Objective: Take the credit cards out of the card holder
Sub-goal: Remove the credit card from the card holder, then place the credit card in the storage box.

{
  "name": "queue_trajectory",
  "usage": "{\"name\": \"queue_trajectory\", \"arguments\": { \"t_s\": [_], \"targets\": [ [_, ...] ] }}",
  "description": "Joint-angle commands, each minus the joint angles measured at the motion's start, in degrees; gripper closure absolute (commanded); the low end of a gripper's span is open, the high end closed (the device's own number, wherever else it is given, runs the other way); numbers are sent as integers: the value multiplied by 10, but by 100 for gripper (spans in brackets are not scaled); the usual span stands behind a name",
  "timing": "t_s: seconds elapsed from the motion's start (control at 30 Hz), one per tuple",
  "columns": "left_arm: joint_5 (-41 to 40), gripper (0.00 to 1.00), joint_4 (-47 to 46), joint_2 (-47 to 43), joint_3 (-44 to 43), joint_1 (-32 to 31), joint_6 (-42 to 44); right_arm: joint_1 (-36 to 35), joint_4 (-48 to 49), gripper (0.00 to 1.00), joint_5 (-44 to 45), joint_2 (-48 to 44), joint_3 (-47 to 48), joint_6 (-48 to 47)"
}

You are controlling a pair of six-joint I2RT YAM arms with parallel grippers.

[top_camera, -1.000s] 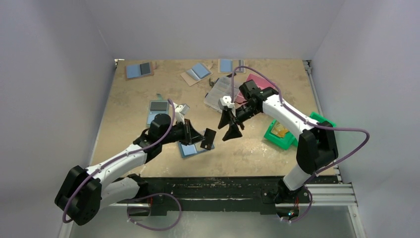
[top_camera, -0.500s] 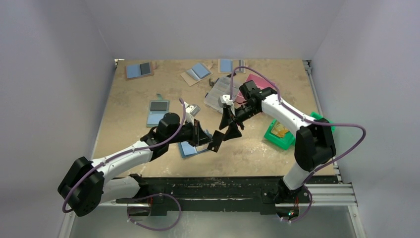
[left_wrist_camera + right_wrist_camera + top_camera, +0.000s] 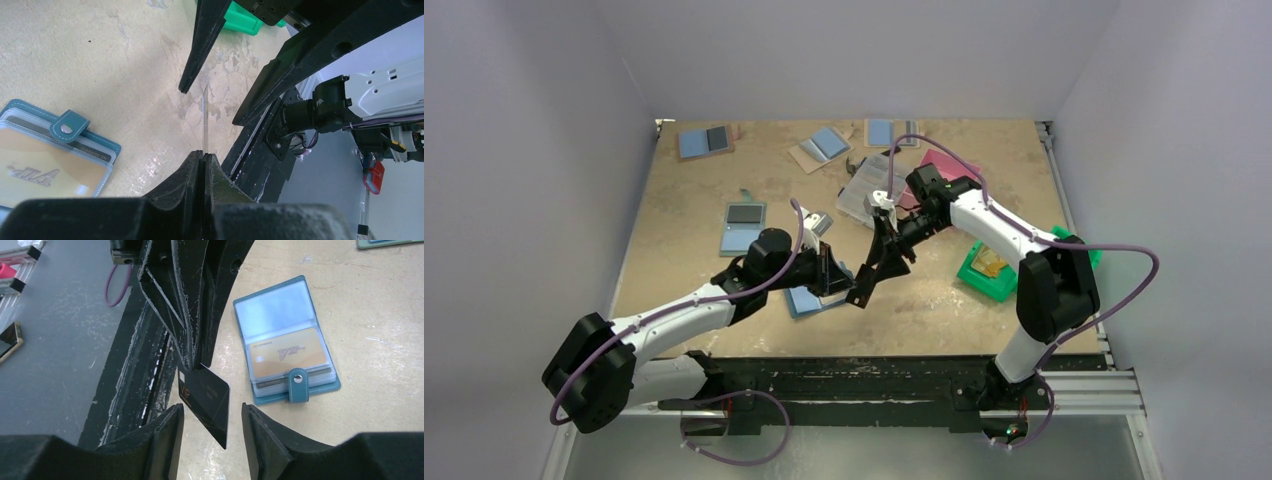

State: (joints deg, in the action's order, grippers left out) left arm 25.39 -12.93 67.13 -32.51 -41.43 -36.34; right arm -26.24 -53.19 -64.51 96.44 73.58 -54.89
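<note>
Change since earlier frame: the right fingers (image 3: 165, 440) are now set around the black card (image 3: 205, 400), against a clear gap one second earlier. The left fingers (image 3: 192, 172) have been carried with the card toward the middle of the worktop (image 3: 944, 300).
Left fingers: clenched on one end of the black card, which is seen edge-on in the left wrist view.
Right fingers: parted, one placed on each side of the card's free end. No contact with the card is shown.
Black card, location: held in the air between the two arms, clear of the worktop and near the card holder (image 3: 287, 347).
Card holder, location: laid open and flat on the worktop toward the near edge, with its strap tab unfastened. A gold card (image 3: 287, 357) is seen in a clear sleeve, and further card edges are visible beneath it.
Handling, cards: judged light, thin, stiff and smooth-faced. Slipping or pivoting is to be expected if only a corner is pinched.
Hold, black card: best taken flat across both faces, well in from the free edge, before the left clamp is released.
Handling, holder: judged light and limp at the fold. It is likely to be dragged along when a card is drawn, so one half is to be pinned.
Hold, gold card: best taken at the edge exposed at the sleeve mouth. Which side the mouth lies on cannot be told.
</note>
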Motion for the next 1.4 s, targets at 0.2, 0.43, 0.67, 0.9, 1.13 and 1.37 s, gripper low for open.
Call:
{"name": "queue_trajectory", "arguments": {
  "t_s": [0.2, 0.43, 0.67, 0.9, 1.13, 1.37],
  "targets": [
    [-14, 100, -39, -10, -14, -6, 7, -2, -39, 75, -40, 14, 7, -16],
    [-35, 80, -24, -7, -15, -5, -5, -2, -72, 100, -29, 8, 16, -58],
    [-124, 16, 67, -59, -31, 3, 16, 9, -95, 100, 28, -24, 20, -92],
    [-103, 6, 207, -100, -99, 89, 66, 128, -186, 100, 47, -64, 50, -180],
    [-125, 6, 338, -34, -206, 123, 204, 241, -228, 100, 144, -106, 97, -165],
    [-128, 6, 308, -44, -169, 158, 220, 352, -256, 100, 251, -147, 148, -119]
  ]
}}
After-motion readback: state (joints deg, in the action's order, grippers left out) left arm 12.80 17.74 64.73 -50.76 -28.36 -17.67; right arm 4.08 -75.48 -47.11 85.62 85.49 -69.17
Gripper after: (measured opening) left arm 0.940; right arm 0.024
